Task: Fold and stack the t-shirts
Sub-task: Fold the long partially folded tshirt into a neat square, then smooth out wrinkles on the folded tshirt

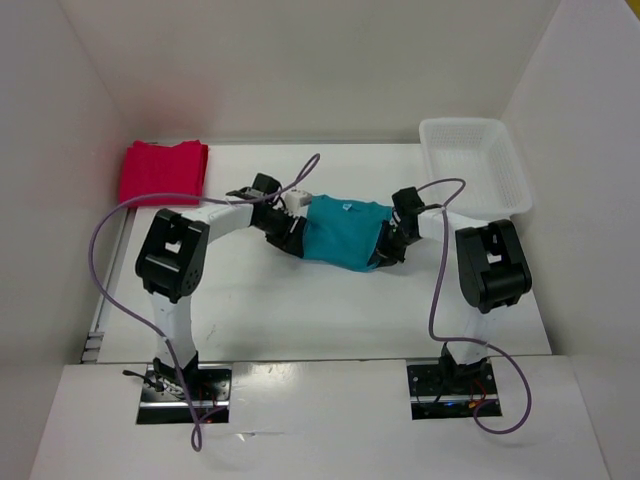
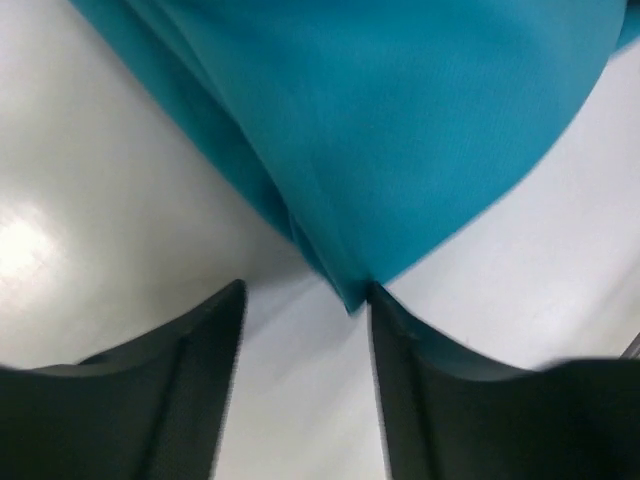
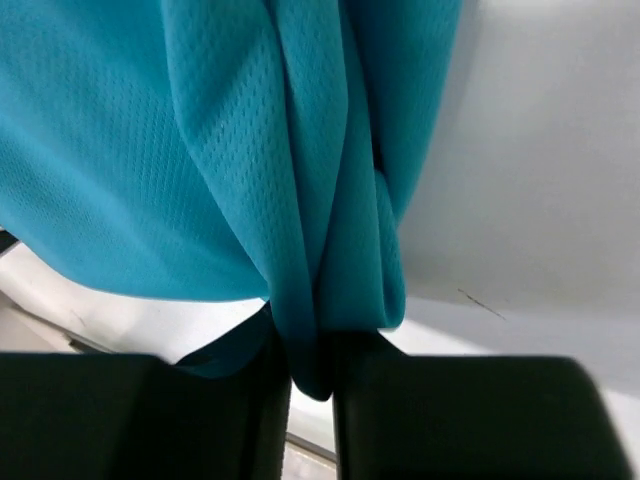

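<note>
A teal-blue t-shirt (image 1: pixel 345 232) lies bunched on the white table between my two grippers. My left gripper (image 1: pixel 288 228) is at its left edge. In the left wrist view that gripper (image 2: pixel 305 292) is open, and a corner of the teal shirt (image 2: pixel 400 130) just touches the tip of the right finger (image 2: pixel 400 330). My right gripper (image 1: pixel 388 246) is at the shirt's right edge, and in the right wrist view the gripper (image 3: pixel 312 352) is shut on a gathered fold of the teal shirt (image 3: pixel 300 200). A folded red-pink t-shirt (image 1: pixel 163 170) rests at the back left.
A white plastic lattice basket (image 1: pixel 475 165) stands at the back right. White walls close in the table on the left, back and right. Purple cables (image 1: pixel 110 270) loop from both arms over the table.
</note>
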